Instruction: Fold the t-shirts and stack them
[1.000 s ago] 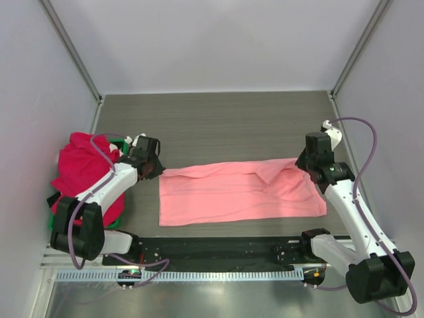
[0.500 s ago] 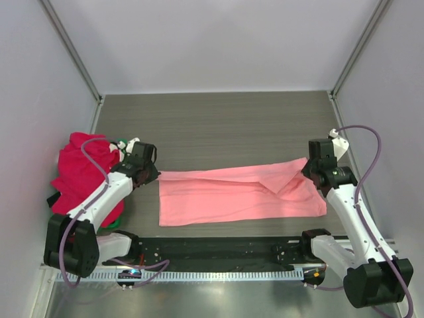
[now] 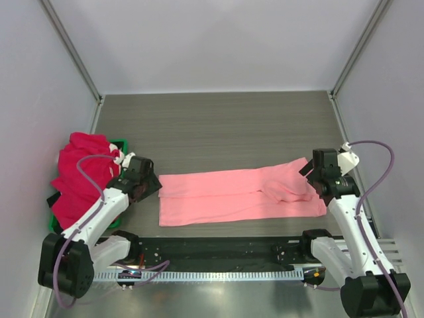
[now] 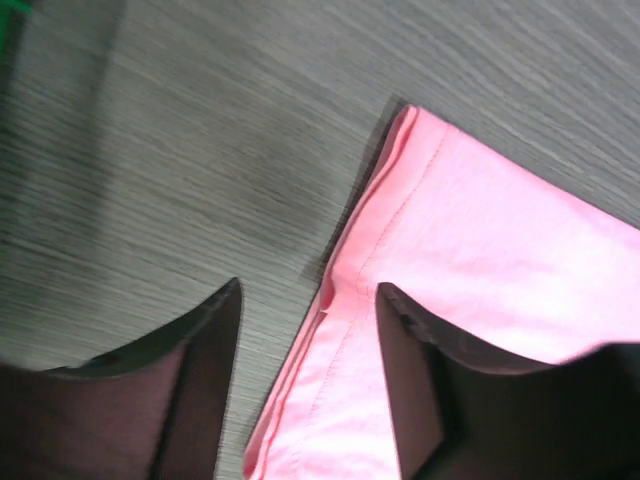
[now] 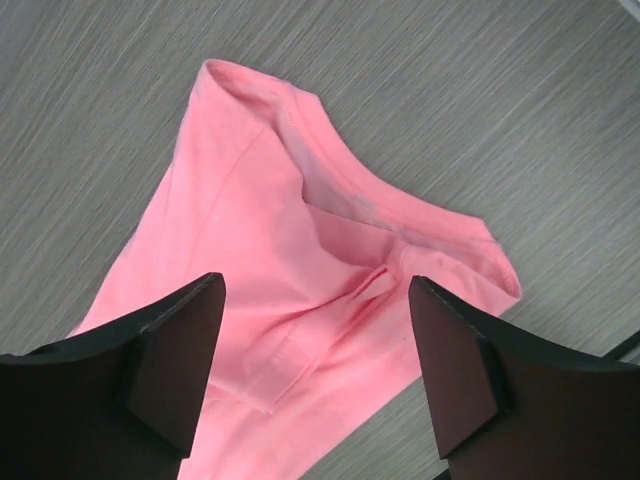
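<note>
A salmon-pink t-shirt (image 3: 238,196) lies folded into a long band across the middle of the table. Its left end (image 4: 470,260) shows in the left wrist view, its collar end (image 5: 300,250) in the right wrist view. My left gripper (image 3: 154,185) hovers open at the band's left edge, the hem lying loose below its jaws (image 4: 308,300). My right gripper (image 3: 311,180) hangs open over the rumpled right end, nothing pinched (image 5: 315,290). A heap of crimson t-shirts (image 3: 81,173) sits at the far left.
The crimson heap rests on a green tray (image 3: 118,144) against the left wall. A black rail (image 3: 218,248) runs along the near table edge between the arm bases. Grey walls enclose the table on three sides.
Both grippers have let go of the pink shirt's far edge and opened. They pulled toward the near side, laying that edge over the shirt, which is now a narrower band.
</note>
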`<state>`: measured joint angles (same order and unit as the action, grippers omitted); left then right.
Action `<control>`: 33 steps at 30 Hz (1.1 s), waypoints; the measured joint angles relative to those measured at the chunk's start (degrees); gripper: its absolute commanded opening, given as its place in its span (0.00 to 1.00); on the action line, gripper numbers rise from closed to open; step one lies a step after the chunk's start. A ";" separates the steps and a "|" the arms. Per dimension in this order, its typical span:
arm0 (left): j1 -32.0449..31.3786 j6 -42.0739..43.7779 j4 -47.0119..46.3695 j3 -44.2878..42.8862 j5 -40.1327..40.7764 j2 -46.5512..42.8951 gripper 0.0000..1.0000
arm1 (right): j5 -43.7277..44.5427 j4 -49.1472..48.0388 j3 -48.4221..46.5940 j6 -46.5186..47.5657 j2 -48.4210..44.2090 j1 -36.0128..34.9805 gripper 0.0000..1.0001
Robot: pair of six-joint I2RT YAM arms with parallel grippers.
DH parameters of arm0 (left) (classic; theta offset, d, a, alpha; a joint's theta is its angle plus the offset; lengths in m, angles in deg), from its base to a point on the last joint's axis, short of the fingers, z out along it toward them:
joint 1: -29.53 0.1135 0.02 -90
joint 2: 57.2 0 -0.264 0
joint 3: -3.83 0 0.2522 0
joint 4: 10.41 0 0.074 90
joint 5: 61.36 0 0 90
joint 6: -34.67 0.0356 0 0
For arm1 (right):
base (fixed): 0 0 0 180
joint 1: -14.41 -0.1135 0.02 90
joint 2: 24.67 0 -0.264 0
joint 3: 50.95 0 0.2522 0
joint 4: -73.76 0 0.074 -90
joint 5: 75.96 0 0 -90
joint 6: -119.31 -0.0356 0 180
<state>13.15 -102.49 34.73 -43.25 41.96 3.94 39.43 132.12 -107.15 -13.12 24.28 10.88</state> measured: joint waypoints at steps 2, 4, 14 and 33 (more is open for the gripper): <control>0.00 -0.55 0.66 -0.02 0.15 -2.12 0.61 | 0.52 0.83 0.33 -1.46 -1.42 0.26 0.84; 0.00 -0.59 1.36 -0.22 0.20 -4.15 0.60 | 0.59 0.76 0.33 -1.95 -2.58 0.31 0.83; -7.74 1.53 0.70 -12.17 0.85 7.72 0.54 | -15.72 -10.10 0.98 -0.76 6.67 -0.46 0.77; -16.65 2.01 -7.17 -12.20 -2.91 25.83 0.51 | -28.87 -16.65 -21.00 3.61 53.02 0.59 0.76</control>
<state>-3.51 -100.48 27.56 -55.45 39.06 29.78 10.56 115.47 -128.15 -9.52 77.31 11.47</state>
